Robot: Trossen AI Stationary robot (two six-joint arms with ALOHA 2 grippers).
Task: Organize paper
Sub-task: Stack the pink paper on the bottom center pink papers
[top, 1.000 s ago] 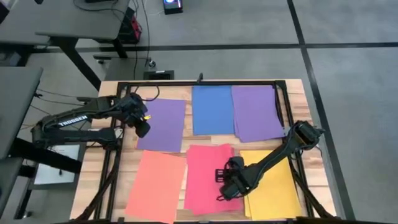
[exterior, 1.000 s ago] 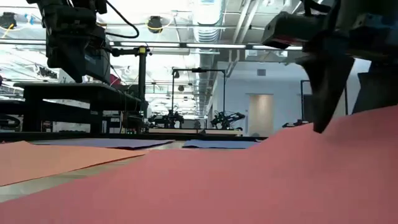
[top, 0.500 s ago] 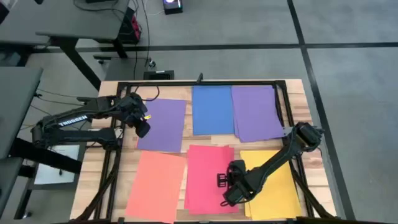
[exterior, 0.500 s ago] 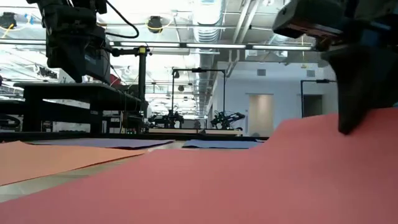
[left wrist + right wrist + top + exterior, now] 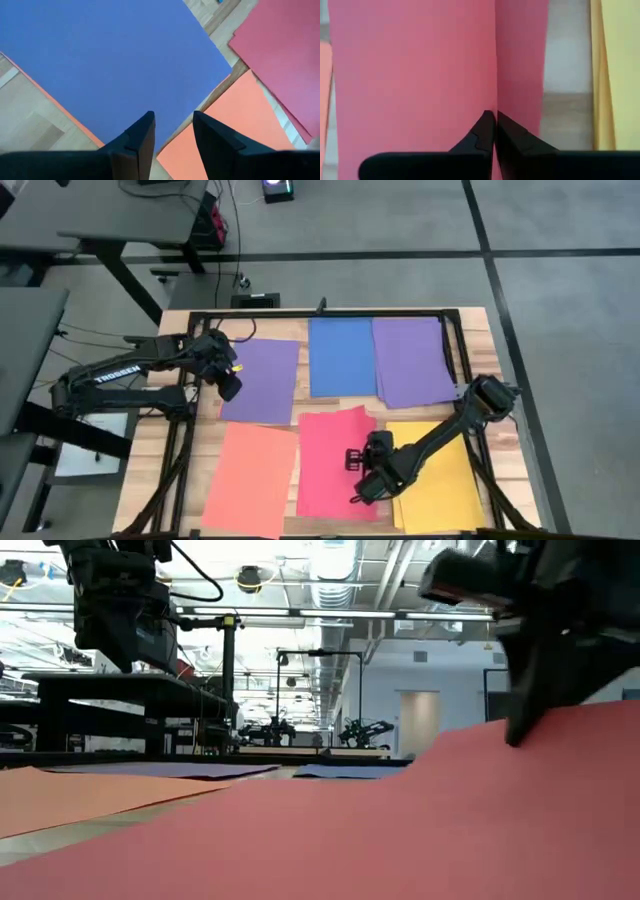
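Several paper sheets lie flat on the table: a purple one (image 5: pixel 265 380), blue (image 5: pixel 340 355) and a second purple (image 5: pixel 412 360) at the far side, salmon-orange (image 5: pixel 250 480), pink-red (image 5: pixel 325 465) and yellow (image 5: pixel 440 480) at the near side. My right gripper (image 5: pixel 362 485) is shut on the pink-red sheet (image 5: pixel 410 75) near its right edge. My left gripper (image 5: pixel 172 132) hangs open above the left purple sheet (image 5: pixel 110 60), close to that sheet's near left corner, touching nothing. My right gripper pinches the pink-red sheet between its two fingers (image 5: pixel 485 131) at a raised fold (image 5: pixel 496 100) close to the sheet's right long edge. The fingers come from above, pointing down. The sheet rises toward the fingers (image 5: pixel 530 690); its left part lies on the table.
A black frame (image 5: pixel 380 313) runs round the table's far and side edges. The yellow sheet lies right beside my right gripper, with a strip of bare wood (image 5: pixel 565 110) between it and the pink-red sheet. The salmon-orange sheet (image 5: pixel 235 125) lies just near of the left purple one.
My right gripper, now shut on the pink-red sheet, has gone a little toward the near right and then back toward the left and far edge. The sheet's right side has stayed raised and its far right corner has shifted a little toward the far edge.
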